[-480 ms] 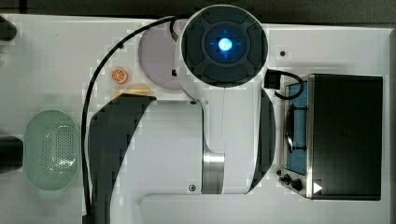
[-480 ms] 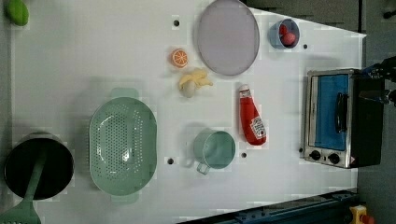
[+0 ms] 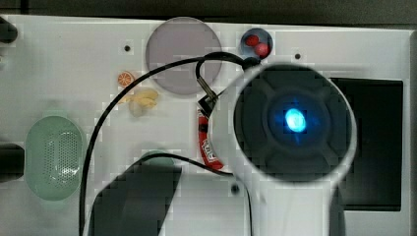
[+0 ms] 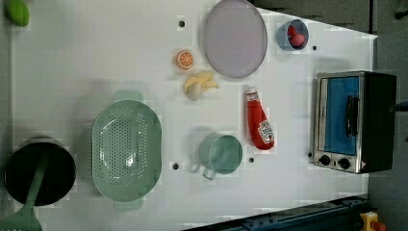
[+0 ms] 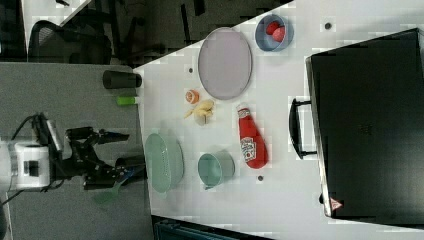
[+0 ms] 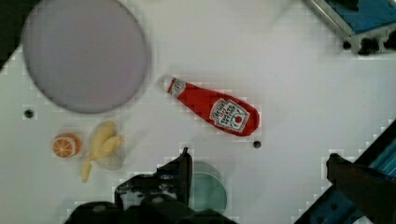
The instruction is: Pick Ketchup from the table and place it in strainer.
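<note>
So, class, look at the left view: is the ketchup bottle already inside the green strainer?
No, the Ketchup lies flat on the white table, apart from the strainer, with a green mug between them.

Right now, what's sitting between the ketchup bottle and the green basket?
In the left view, a mint-green mug stands between the Ketchup and the strainer.

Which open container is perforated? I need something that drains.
The pale mint-green strainer, the oval basket with holes across its bottom. The green mug, the blue bowl and the black pot show no holes.
</note>
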`<state>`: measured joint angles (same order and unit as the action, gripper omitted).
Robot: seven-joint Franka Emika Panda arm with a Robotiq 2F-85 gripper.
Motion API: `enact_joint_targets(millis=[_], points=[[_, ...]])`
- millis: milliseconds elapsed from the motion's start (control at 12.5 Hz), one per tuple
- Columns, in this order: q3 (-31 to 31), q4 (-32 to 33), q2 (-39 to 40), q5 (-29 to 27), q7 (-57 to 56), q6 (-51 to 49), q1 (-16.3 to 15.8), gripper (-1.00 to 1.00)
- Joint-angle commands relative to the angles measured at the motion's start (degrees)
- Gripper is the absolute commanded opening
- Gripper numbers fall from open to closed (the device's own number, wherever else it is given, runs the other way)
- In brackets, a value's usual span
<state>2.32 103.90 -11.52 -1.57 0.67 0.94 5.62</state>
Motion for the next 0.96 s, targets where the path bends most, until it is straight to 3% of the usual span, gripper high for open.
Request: enact_joint_targets(millis=[80,400,960], points=[[1.0,2.8,4.5,0.0,-8.6,0.6,0.8,1.00],[2.1,8.3,8.6,0.0,-19.6,5.6,0.8,1.00],[3.1,23.6,11.7,0.1,-50.8,27.6,0.7,1.00]])
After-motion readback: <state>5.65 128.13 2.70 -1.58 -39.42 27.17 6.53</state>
